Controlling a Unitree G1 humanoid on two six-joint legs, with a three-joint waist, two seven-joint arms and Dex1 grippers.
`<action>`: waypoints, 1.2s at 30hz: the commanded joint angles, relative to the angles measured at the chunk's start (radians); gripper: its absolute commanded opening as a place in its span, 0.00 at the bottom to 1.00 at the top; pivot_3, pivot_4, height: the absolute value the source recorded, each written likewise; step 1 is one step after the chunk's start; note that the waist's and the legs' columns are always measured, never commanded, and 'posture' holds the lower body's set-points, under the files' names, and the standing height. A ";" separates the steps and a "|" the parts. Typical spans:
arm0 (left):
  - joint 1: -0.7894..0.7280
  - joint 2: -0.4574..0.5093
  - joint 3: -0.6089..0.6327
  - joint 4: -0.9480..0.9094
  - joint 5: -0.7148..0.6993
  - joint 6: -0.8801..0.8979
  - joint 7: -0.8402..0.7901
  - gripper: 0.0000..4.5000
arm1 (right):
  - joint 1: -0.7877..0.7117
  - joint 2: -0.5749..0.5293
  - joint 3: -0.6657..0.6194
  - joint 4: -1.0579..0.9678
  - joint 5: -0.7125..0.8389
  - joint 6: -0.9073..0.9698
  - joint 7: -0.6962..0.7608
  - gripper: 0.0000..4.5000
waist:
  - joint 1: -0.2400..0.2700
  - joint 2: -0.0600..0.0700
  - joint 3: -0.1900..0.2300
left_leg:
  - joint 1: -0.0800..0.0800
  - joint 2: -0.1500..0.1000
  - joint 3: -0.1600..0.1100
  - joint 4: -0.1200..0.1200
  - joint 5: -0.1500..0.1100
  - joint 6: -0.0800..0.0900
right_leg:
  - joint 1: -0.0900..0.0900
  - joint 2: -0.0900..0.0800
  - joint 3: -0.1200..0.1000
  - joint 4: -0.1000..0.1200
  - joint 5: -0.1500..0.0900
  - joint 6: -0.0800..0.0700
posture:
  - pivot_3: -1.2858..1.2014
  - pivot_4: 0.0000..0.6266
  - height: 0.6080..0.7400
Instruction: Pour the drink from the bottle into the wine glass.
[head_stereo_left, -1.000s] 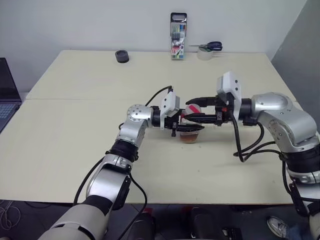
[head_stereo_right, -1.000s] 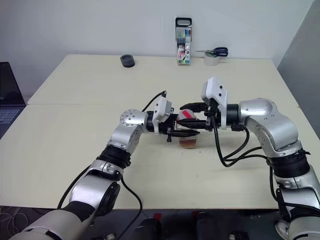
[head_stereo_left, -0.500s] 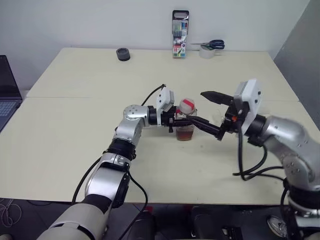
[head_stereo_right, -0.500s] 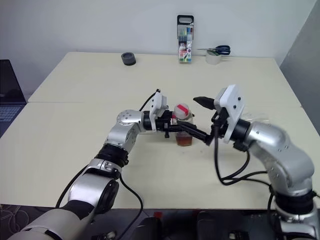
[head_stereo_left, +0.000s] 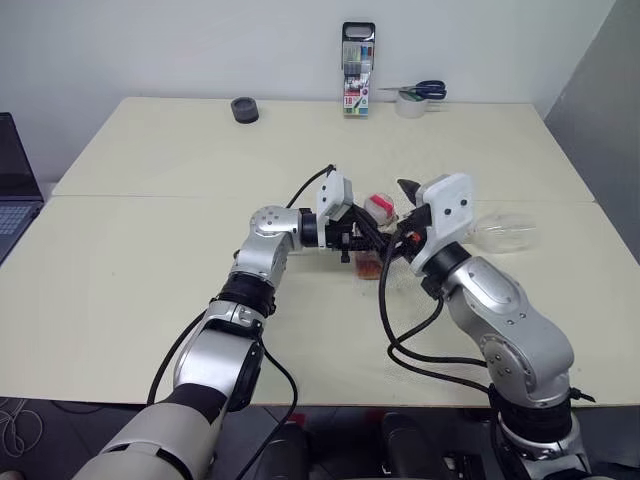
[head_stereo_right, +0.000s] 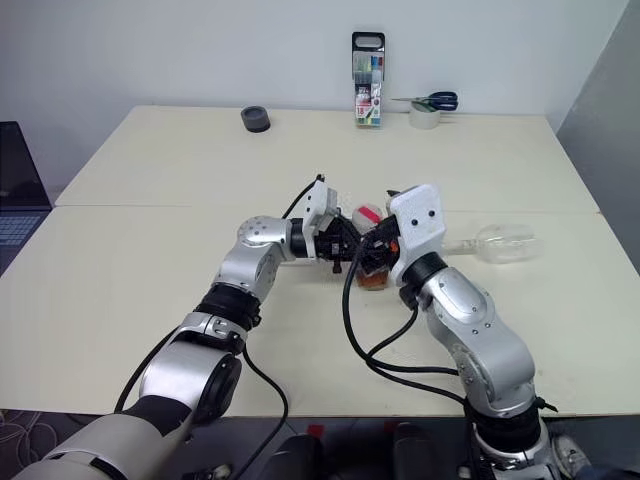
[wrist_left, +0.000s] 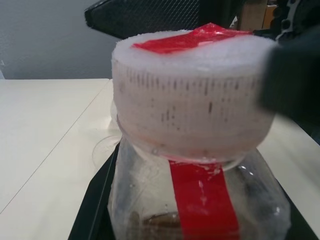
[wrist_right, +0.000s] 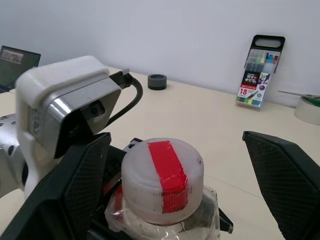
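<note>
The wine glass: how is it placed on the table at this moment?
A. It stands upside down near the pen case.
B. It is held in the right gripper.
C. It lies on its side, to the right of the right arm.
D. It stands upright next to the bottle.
C: the wine glass lies on its side on the table, its stem level, apart from the bottle.

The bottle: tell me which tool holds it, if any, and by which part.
The left tool grips the bottle by its clear body, just under the white cap. The right tool is open around the cap, holding nothing.
</note>
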 joint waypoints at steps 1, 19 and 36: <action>-0.029 -0.002 0.012 -0.019 -0.012 -0.021 -0.003 0.39 | -0.016 0.018 0.008 -0.017 -0.025 -0.033 -0.005 1.00 | -0.002 0.000 0.000 | 0.000 0.000 0.000 0.000 0.000 0.000 | 0.000 0.000 0.000 0.000 0.000 0.000 | 0.52 0.24 1.00; -0.034 0.013 0.000 -0.013 -0.003 -0.032 -0.039 0.39 | -0.076 -0.165 -0.028 0.139 0.103 -0.147 0.444 0.41 | -0.004 0.000 0.000 | 0.000 -0.001 0.000 0.001 -0.001 0.001 | 0.000 0.000 0.000 0.001 0.000 0.000 | 0.52 0.24 1.00; -0.057 0.020 0.019 0.000 -0.012 0.024 -0.010 0.39 | -0.120 -0.348 -0.184 0.095 0.248 -0.058 0.543 1.00 | -0.004 0.000 0.000 | -0.004 -0.001 -0.001 0.010 -0.001 0.001 | -0.001 -0.001 -0.001 0.004 0.000 0.000 | 0.52 0.24 1.00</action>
